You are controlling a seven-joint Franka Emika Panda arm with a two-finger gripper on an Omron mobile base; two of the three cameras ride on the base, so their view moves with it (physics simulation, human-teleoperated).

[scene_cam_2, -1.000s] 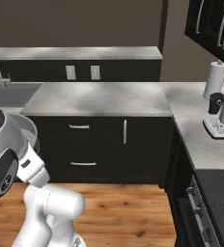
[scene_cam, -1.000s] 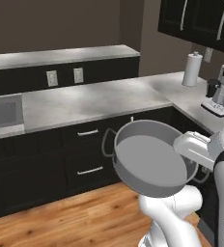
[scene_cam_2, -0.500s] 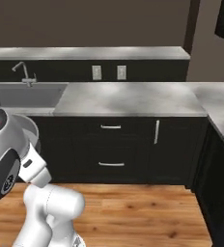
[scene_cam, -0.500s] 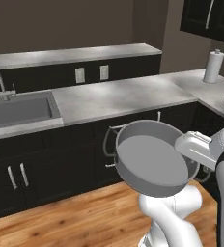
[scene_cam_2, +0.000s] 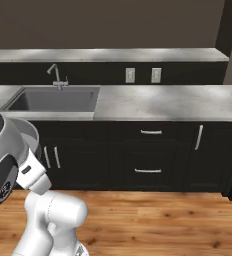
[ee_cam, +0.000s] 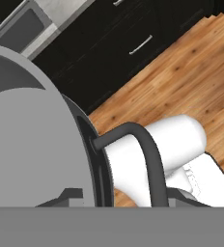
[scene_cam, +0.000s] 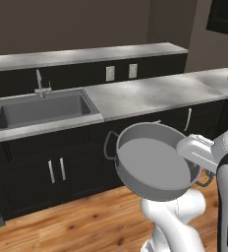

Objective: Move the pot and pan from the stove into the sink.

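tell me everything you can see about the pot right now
The pot is a wide, round, grey metal vessel with straight, fairly deep walls and thin dark loop handles on opposite sides. It looks empty inside. It is held in the air over the wood floor, in front of the dark cabinets, tilted so its open mouth faces the left base camera. The tool's end sits at its rim by one handle, apparently gripping it. It is below and right of the sink.
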